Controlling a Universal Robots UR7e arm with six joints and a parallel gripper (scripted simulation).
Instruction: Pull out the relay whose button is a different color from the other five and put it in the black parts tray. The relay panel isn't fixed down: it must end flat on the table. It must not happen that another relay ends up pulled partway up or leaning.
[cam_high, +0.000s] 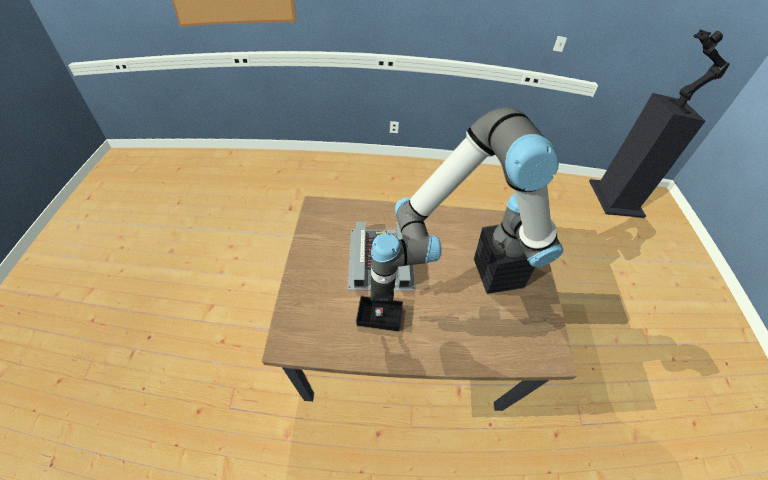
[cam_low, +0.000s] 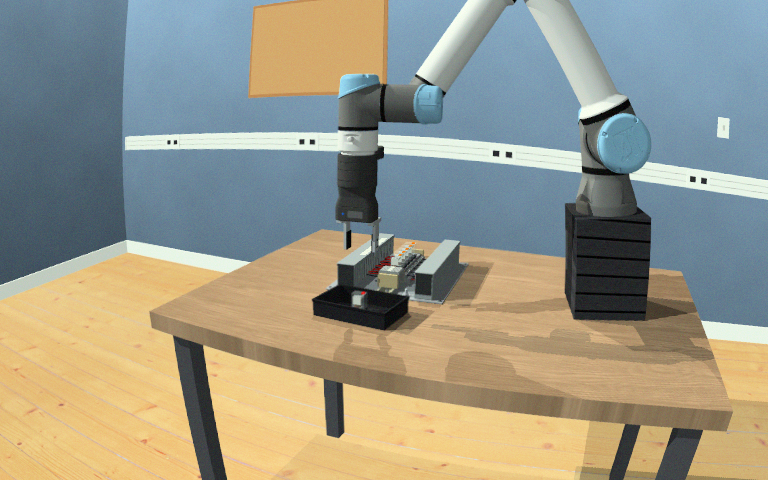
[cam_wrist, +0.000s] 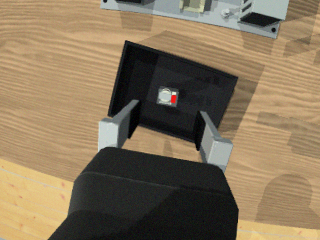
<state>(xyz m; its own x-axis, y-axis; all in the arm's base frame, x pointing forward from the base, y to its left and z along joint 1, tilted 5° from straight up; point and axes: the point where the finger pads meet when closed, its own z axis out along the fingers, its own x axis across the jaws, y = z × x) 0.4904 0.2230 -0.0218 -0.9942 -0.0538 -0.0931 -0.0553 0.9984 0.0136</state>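
A small relay with a red button (cam_high: 378, 311) (cam_low: 357, 298) (cam_wrist: 167, 96) lies inside the black parts tray (cam_high: 365, 320) (cam_low: 339, 311) (cam_wrist: 214, 103), free of the fingers. My gripper (cam_low: 360, 241) (cam_wrist: 167, 117) is open and empty, hanging well above the tray. The grey relay panel (cam_high: 356, 266) (cam_low: 436, 270) lies flat on the table just behind the tray, with a row of relays with orange buttons (cam_low: 406, 251) between its two grey side blocks. In the top view the wrist hides much of the panel.
The arm's black base block (cam_high: 501, 266) (cam_low: 607, 263) stands on the wooden table's (cam_high: 481, 339) (cam_low: 509, 350) right side. A tall dark stand (cam_high: 651, 152) with a camera is on the floor at the far right. The table's front edge lies near the tray.
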